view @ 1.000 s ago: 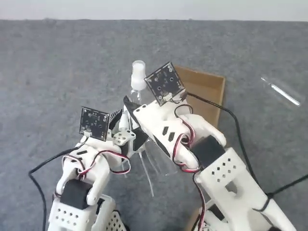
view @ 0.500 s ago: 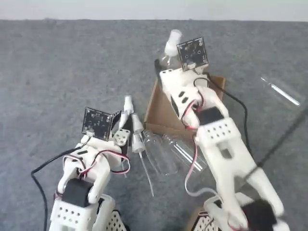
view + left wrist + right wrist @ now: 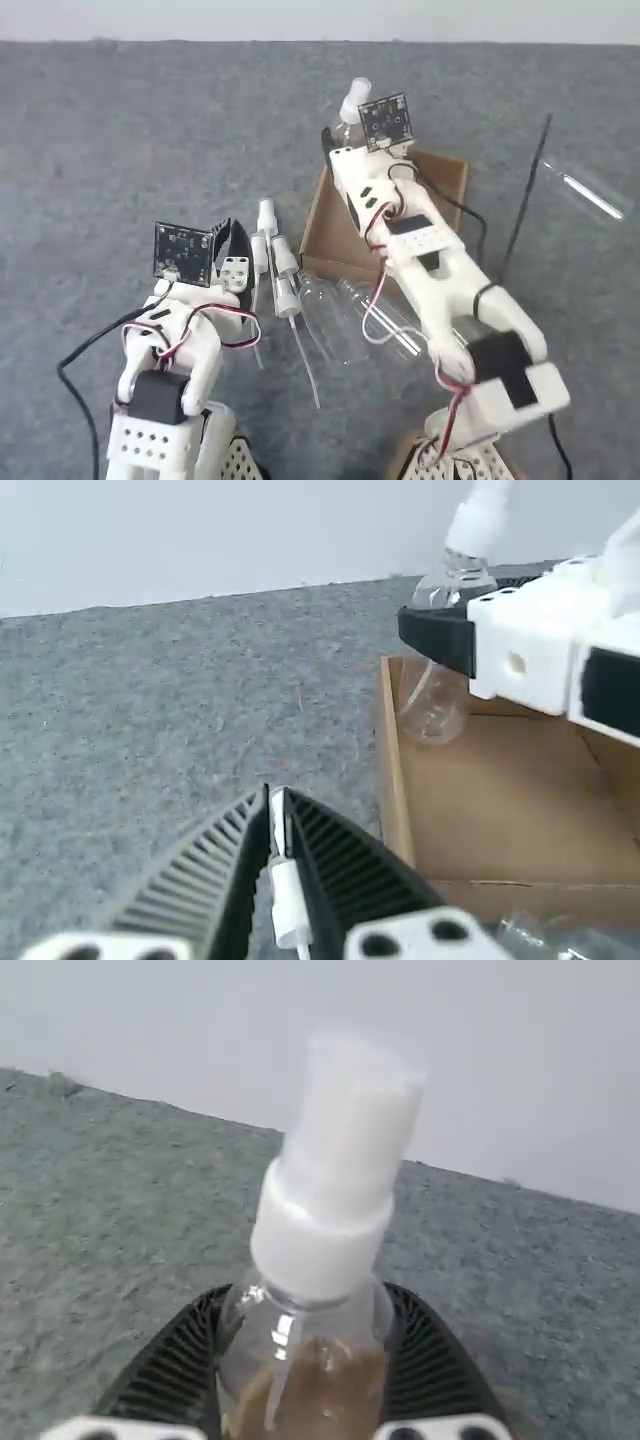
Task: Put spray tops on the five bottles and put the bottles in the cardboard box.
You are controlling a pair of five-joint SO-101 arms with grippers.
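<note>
The step in hand looks like boxing a finished bottle. The right gripper (image 3: 305,1305) has its black ribbed fingers (image 3: 425,1360) clamped on either side of the bottle (image 3: 300,1355), just below the shoulder. The white spray top (image 3: 335,1190) stands proud above the fingertips. Under those fingers the bottle's rounded base hangs over the cardboard box (image 3: 392,750), just inside the left wall and, as far as I can tell, clear of the floor.

To my eye the next move is a gentle lowering until the base meets the cardboard, and only then a release. The bottle is tall and light with a narrow foot, so it may tip if dropped early.

The left gripper (image 3: 272,810) has its fingers drawn almost together, with only a thin slit between them. A loose spray top (image 3: 285,900) shows through that slit. From above it seems to lie on the carpet (image 3: 130,130) just beside the fingers, so I judge nothing is held.

A second loose top (image 3: 283,275) lies beyond it, then two uncapped bottles (image 3: 325,305), so most of the job seems left.

The bottles are clear, thin-walled plastic. The tops are white plastic, each a small cylinder trailing a thin dip tube. The box is shallow brown cardboard with an open top. The carpet is grey and fuzzy.
</note>
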